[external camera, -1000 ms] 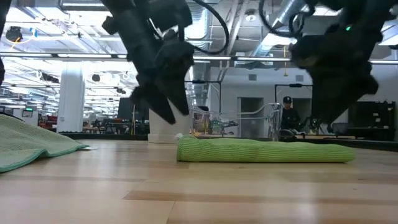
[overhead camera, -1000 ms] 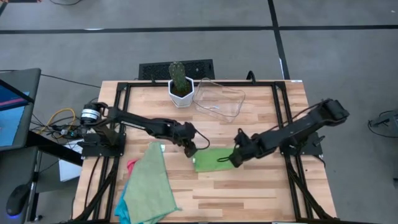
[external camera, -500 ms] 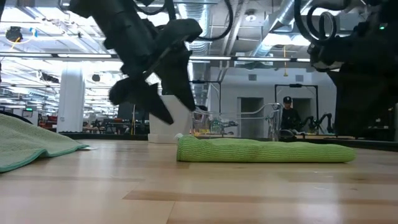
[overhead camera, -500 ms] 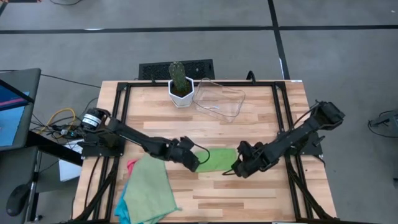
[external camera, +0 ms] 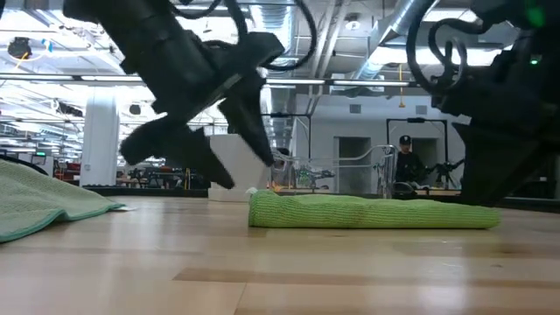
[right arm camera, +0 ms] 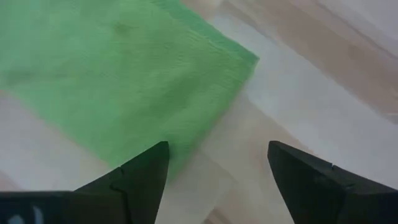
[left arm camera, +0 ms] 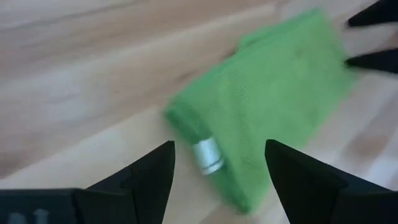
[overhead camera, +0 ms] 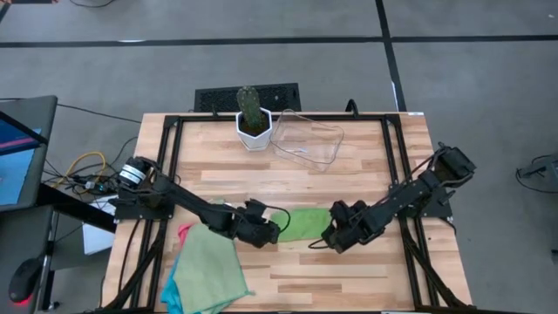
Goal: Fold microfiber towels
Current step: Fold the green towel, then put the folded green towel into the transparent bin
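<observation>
A folded light green towel lies flat on the wooden table near its middle; it also shows in the low view. My left gripper is open at the towel's left end, low over the table; in its wrist view that end, with a white tag, lies ahead between the fingers. My right gripper is open at the towel's right near corner. A pile of unfolded towels lies at the front left: light green on top, pink and turquoise edges showing beneath.
A cactus in a white pot and a clear plastic tray stand at the table's far edge. A black frame runs along the table's sides. Bare wood lies in front of the folded towel.
Both grippers have moved toward the table's near edge and come down lower beside the folded towel's ends; my left arm has tipped flatter. The folded towel has stayed where it was.
</observation>
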You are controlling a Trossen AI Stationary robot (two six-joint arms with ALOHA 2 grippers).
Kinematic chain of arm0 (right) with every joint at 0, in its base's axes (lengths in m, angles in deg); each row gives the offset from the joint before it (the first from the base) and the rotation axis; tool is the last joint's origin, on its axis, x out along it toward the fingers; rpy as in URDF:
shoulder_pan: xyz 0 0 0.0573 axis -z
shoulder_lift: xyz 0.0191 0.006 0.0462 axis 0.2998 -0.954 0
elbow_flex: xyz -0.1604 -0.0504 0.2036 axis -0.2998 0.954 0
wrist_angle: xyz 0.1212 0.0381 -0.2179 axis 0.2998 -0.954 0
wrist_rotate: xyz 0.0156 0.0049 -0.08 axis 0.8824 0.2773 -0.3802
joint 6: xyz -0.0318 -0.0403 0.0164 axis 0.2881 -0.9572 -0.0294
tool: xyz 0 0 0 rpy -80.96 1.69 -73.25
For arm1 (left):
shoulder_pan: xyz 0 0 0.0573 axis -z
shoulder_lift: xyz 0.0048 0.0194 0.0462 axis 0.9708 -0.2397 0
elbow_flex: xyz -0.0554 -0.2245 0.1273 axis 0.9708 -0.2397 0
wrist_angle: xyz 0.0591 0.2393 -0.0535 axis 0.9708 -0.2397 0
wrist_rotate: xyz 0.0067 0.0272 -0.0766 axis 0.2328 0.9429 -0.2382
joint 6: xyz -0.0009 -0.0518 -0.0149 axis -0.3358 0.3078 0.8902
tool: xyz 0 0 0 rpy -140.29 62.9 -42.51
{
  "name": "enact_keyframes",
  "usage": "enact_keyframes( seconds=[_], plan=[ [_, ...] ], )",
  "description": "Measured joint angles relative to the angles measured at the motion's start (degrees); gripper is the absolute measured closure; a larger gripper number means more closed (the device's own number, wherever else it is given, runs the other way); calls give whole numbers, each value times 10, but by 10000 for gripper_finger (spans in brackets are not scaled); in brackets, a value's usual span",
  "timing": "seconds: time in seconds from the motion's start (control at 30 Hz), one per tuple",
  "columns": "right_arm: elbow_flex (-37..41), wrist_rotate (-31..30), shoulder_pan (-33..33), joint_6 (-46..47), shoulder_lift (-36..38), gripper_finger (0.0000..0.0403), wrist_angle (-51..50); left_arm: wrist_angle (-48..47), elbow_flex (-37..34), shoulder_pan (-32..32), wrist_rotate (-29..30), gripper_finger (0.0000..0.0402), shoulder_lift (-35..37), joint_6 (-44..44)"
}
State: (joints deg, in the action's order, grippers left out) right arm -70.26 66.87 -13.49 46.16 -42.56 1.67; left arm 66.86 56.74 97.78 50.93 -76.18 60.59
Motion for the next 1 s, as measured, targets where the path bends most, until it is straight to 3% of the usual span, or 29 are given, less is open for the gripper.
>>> enact_keyframes(
  seconds=[0.37, 0.57, 0.7, 1.0],
  plan=[
    [14, -14, 3, 20, 1, 101, 40, 56, 3, -9, -19, 159, -53, 10],
    [54, -16, 19, 19, -15, 100, 156, 72, 4, -14, -22, 159, -63, 4],
    [55, -13, 30, 19, -14, 101, 170, 95, 4, -21, -34, 161, -74, -7],
    [54, 9, 52, -1, -26, 156, 220, 125, 4, -37, -52, 234, -92, -36]
  ],
)
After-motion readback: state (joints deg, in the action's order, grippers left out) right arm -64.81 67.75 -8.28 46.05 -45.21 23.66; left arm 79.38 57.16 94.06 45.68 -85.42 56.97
